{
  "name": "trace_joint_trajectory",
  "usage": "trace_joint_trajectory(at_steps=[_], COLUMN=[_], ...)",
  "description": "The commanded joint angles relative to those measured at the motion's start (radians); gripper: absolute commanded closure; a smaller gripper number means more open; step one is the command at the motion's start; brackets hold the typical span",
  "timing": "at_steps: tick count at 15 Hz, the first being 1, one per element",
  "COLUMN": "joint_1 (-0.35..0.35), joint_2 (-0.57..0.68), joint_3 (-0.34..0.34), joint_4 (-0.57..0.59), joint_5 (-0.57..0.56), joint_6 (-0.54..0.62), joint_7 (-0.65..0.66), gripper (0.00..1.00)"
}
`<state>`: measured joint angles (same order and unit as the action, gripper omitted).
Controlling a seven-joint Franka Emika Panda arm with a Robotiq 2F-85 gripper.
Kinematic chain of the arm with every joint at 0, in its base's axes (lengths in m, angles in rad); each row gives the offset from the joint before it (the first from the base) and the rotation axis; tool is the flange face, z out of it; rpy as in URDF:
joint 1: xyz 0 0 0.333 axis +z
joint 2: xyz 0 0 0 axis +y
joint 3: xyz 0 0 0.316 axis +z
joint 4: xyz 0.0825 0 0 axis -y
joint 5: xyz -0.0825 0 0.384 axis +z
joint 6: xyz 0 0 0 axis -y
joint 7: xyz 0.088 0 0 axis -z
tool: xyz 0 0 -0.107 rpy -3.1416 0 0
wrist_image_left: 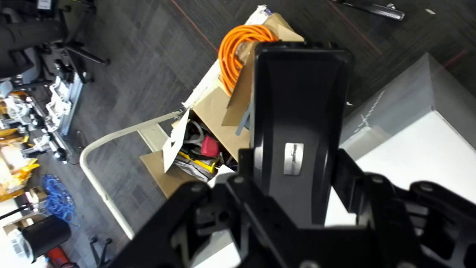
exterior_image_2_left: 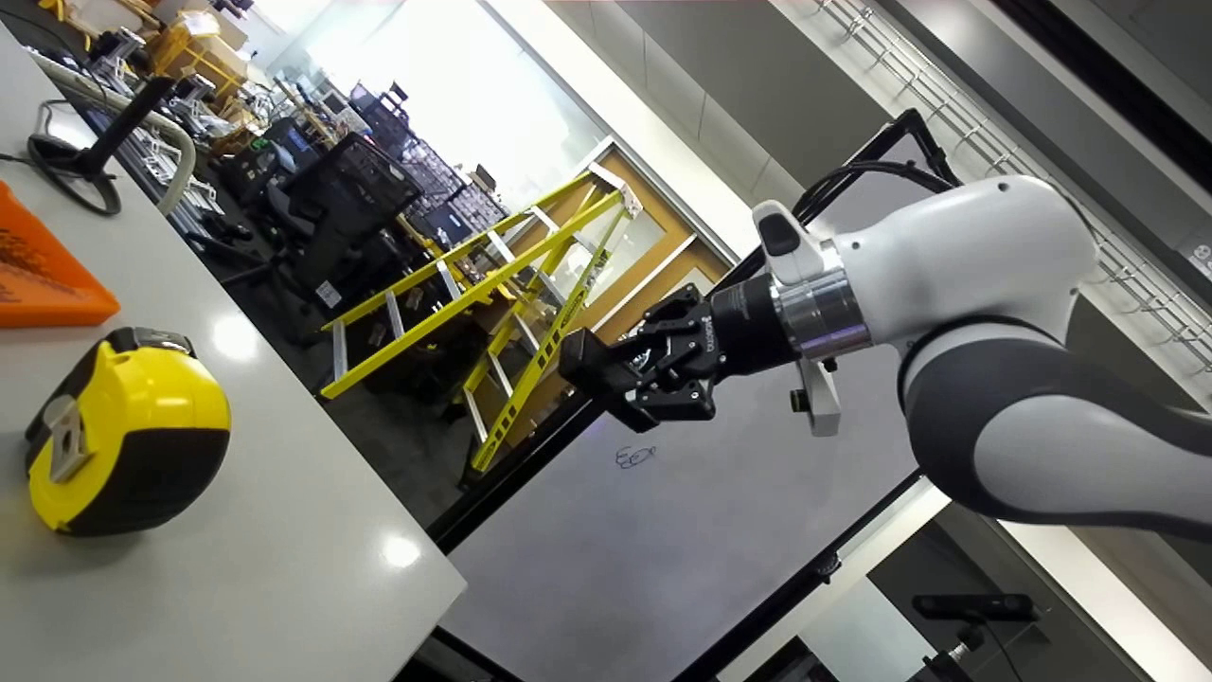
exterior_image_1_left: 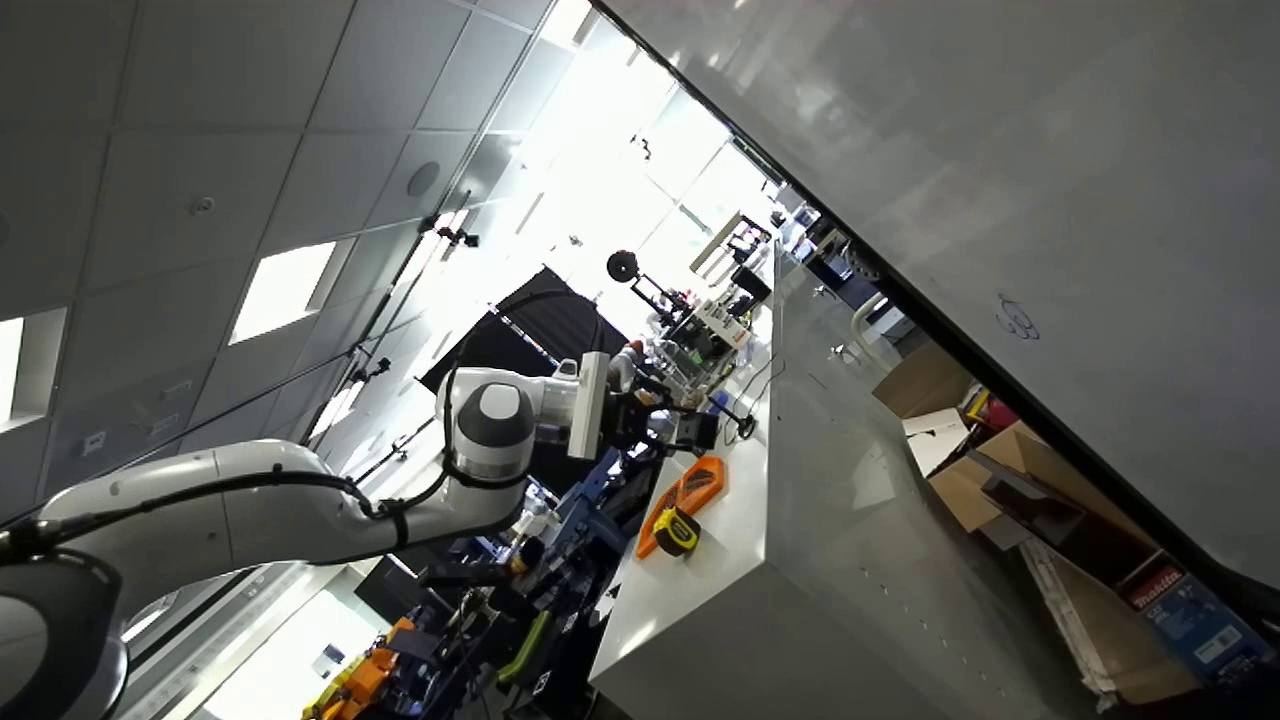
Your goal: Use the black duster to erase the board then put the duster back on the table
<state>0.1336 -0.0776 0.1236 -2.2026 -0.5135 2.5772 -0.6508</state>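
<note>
At wrist-view centre, the duster [wrist_image_left: 299,126] looks glossy plastic. In an exterior view, the board [exterior_image_1_left: 1060,190], upper right, and table [exterior_image_1_left: 715,570], lower centre, look smooth and glossy; lower right, a box [exterior_image_1_left: 1115,625] is cardboard.

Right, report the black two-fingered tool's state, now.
Black two-fingered tool: closed, holding the plastic-looking black block-shaped duster.

Free corner of table [exterior_image_2_left: 312,573], tape measure [exterior_image_2_left: 133,431] and orange object [exterior_image_2_left: 43,275] inward

Ceiling lights [exterior_image_1_left: 283,292] bright, far background [exterior_image_1_left: 600,130] blown out; glare spots on table [exterior_image_2_left: 312,493], faint on board [exterior_image_1_left: 1100,200].
</note>
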Motion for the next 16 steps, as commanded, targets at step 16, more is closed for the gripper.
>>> trace_joint_trajectory(at_steps=[16], joint_1=[-0.274], joint_2=[-0.156], joint_3=[-0.168], joint_4=[-0.193], joint_5=[-0.549], joint_6=[0.206], joint_7=[0.368], gripper=[0.46])
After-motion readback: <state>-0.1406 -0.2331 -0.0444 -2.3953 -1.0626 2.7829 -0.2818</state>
